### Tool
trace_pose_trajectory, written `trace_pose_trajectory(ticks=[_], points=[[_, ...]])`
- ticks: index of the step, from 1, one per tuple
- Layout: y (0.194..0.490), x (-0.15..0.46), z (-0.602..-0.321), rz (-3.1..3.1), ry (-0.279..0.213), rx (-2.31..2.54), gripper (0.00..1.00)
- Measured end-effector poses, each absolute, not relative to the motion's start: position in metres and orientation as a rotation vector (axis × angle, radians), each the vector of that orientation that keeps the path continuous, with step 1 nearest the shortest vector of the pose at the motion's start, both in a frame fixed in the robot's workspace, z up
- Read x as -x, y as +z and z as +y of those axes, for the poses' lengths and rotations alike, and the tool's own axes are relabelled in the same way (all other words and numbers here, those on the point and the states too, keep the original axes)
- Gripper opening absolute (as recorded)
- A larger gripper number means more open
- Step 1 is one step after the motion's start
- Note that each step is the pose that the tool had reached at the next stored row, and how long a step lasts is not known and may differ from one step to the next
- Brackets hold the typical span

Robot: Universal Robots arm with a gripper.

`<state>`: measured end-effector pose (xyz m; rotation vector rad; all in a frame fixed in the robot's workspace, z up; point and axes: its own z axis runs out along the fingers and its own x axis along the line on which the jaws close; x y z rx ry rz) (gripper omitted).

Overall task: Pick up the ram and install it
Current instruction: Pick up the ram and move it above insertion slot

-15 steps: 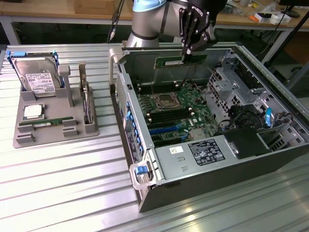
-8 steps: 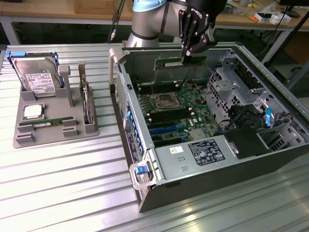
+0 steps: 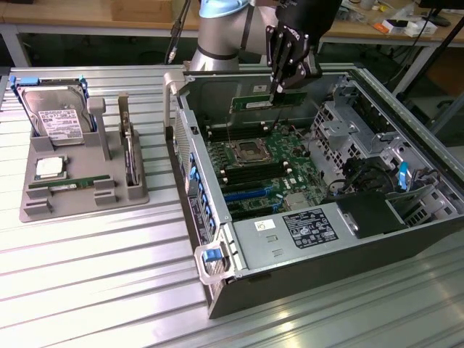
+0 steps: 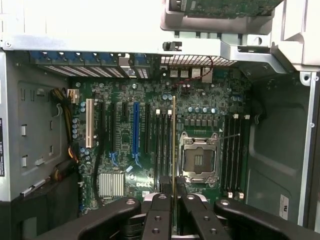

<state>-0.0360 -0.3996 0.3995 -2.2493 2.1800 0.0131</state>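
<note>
We see the gripper clamped on the ram, its fingers pressed against both faces; the ram hangs edge-on just beneath them, above the motherboard; the processor socket lies below, slightly to one side.

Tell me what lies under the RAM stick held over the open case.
The RAM stick, clamped in the pincer, hangs above the motherboard: black memory slots beside the CPU socket. Its own edge hides the strip directly beneath.
</note>
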Motion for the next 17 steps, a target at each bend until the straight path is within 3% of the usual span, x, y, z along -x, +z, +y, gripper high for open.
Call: trace_pose_trajectory(ticks=[12,17], points=[[0.399,0.036,-0.4,2.18,0.013,2.249,0.13],[0.414,0.036,-0.4,2.18,0.012,2.25,0.13]])
